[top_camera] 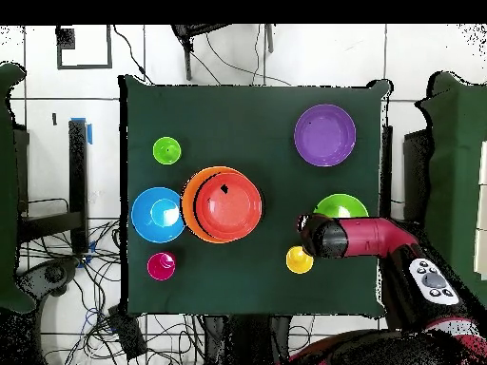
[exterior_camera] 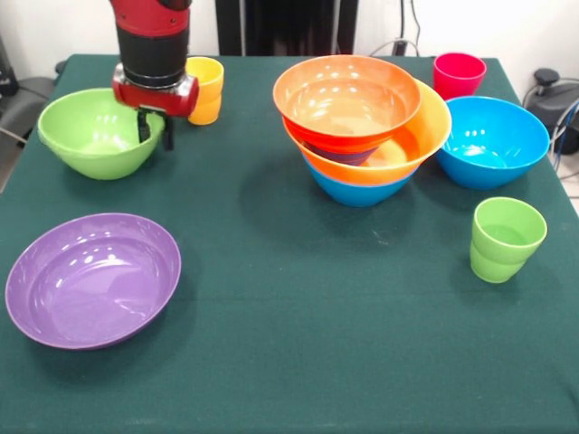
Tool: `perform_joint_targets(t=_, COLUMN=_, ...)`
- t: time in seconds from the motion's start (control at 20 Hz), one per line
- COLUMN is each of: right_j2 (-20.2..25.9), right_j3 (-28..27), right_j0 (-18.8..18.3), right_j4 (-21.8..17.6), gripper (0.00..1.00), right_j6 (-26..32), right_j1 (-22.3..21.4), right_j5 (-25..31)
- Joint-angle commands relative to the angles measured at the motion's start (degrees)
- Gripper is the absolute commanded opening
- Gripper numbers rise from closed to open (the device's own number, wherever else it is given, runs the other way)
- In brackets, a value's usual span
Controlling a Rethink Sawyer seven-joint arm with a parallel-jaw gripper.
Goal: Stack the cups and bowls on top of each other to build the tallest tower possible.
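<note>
The tower [exterior_camera: 362,136] stands at the back centre: an orange-red bowl [exterior_camera: 346,95] on top, a yellow-orange bowl [exterior_camera: 425,136] under it and a blue bowl [exterior_camera: 357,192] lowest. A loose blue bowl [exterior_camera: 493,140] sits beside it. The lime green bowl [exterior_camera: 90,136] is at the back left and the purple bowl [exterior_camera: 90,276] at the front left. My gripper [exterior_camera: 155,131] is open, low over the green bowl's right rim, one finger inside and one outside. The yellow cup [exterior_camera: 208,89] stands just behind it. The red-pink cup [exterior_camera: 459,74] and the green cup [exterior_camera: 505,237] are on the right.
The dark green cloth table [exterior_camera: 289,344] fills the view. In the overhead view my arm [top_camera: 371,238] reaches in from the lower right between the green bowl [top_camera: 342,205] and the yellow cup [top_camera: 299,259]. Cables lie on the floor around the table.
</note>
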State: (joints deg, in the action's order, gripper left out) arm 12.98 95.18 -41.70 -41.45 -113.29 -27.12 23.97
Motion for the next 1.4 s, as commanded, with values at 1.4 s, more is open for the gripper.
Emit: perform_joint_targets(t=1.4, right_j2=7.1, right_j3=7.1, right_j0=2.6, right_j4=14.7, gripper=0.0, right_j6=3.0, right_j1=-13.9, right_j5=10.7)
